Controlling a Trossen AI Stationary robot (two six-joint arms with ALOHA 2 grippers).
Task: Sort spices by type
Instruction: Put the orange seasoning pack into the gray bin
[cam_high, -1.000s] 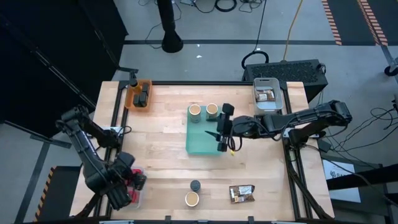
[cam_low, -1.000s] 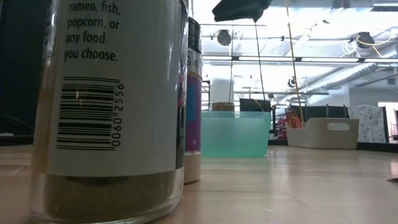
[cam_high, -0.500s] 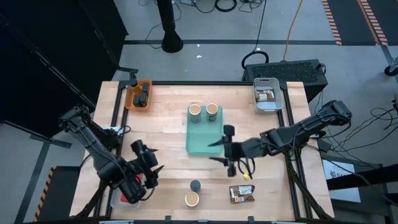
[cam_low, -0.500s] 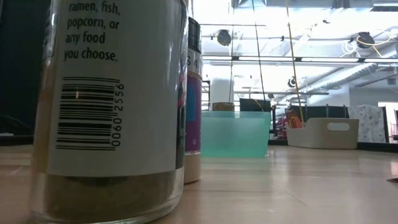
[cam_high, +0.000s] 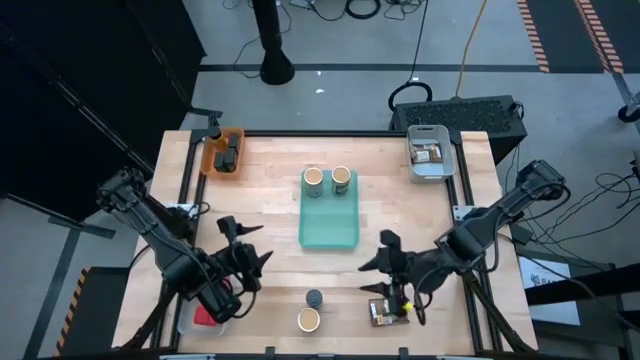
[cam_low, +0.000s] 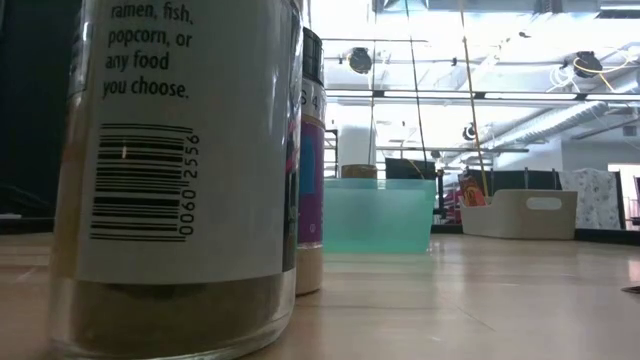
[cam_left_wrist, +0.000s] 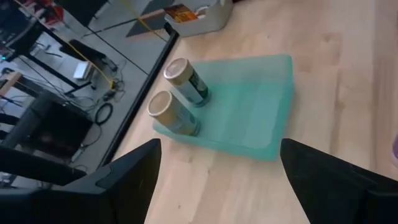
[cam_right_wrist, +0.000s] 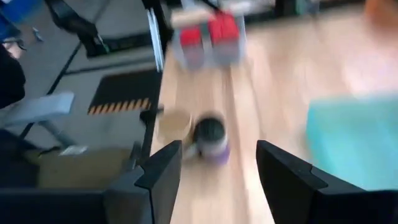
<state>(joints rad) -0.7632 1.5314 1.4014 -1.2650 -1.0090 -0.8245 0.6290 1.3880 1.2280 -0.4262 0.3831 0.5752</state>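
Note:
Two tan round jars (cam_high: 314, 178) (cam_high: 341, 178) stand at the far end of the teal tray (cam_high: 330, 225); the left wrist view shows them too (cam_left_wrist: 180, 93). A small black-lidded jar (cam_high: 314, 298) and a tan jar (cam_high: 308, 320) stand near the front edge, also in the right wrist view (cam_right_wrist: 211, 134). A dark brown packet (cam_high: 388, 312) lies flat to their right. Red boxes (cam_right_wrist: 208, 34) sit in a clear bin at the near left corner. My left gripper (cam_high: 250, 245) hovers open left of the tray. My right gripper (cam_high: 378, 265) hovers open just beyond the packet.
An orange bin (cam_high: 222, 150) with dark jars stands at the far left, and a pale bin (cam_high: 428, 155) with brown packets at the far right. In the low view a large labelled jar (cam_low: 170, 180) and a purple-labelled jar (cam_low: 312, 160) fill the foreground.
My right gripper has swung from over the teal tray toward the near edge and a little right, rolling as it went, and now hovers by the brown packet. My left gripper has moved from the near left corner toward the table's middle and has rolled strongly. No thing has moved.

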